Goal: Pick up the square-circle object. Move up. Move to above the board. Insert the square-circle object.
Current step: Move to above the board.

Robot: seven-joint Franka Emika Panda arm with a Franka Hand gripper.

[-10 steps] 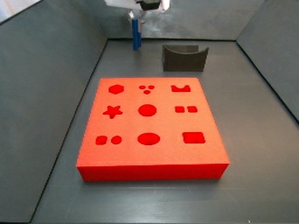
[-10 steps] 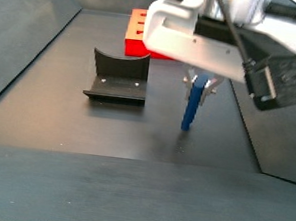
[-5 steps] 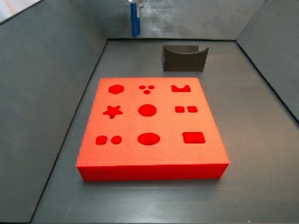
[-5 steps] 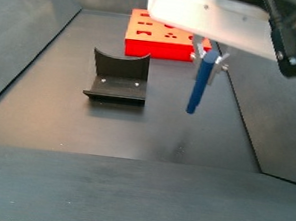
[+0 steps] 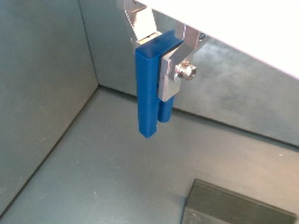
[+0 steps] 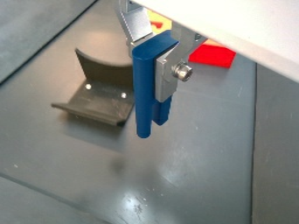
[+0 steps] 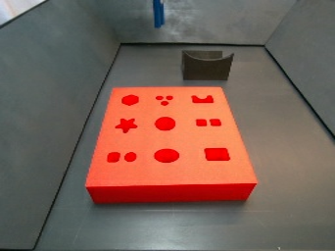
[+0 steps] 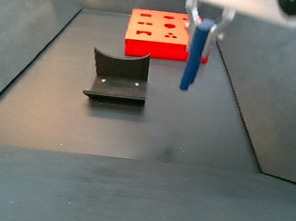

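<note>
The square-circle object (image 5: 149, 92) is a slim blue bar that hangs upright, clamped near its top between the silver fingers (image 5: 176, 74) of my gripper (image 5: 158, 48). Both wrist views show it well above the dark floor, and my gripper (image 6: 156, 52) is shut on the blue bar (image 6: 145, 101). In a side view only the blue bar's lower end (image 7: 159, 12) shows at the top edge, beyond the board (image 7: 131, 176). The board is a red slab with shaped holes. In a side view the blue bar (image 8: 193, 62) hangs in front of the board (image 8: 144, 44), under my gripper (image 8: 208, 27).
The dark grey fixture (image 8: 117, 77) stands on the floor between the board and the near area, to the side of the held bar, fixture (image 6: 100, 92), fixture (image 7: 206, 65). Grey walls (image 7: 66, 49) enclose the floor on both sides.
My gripper has risen with the blue bar. The bar's lower end has lifted from near the floor to well above it, and the gripper body has left one side view upward.
</note>
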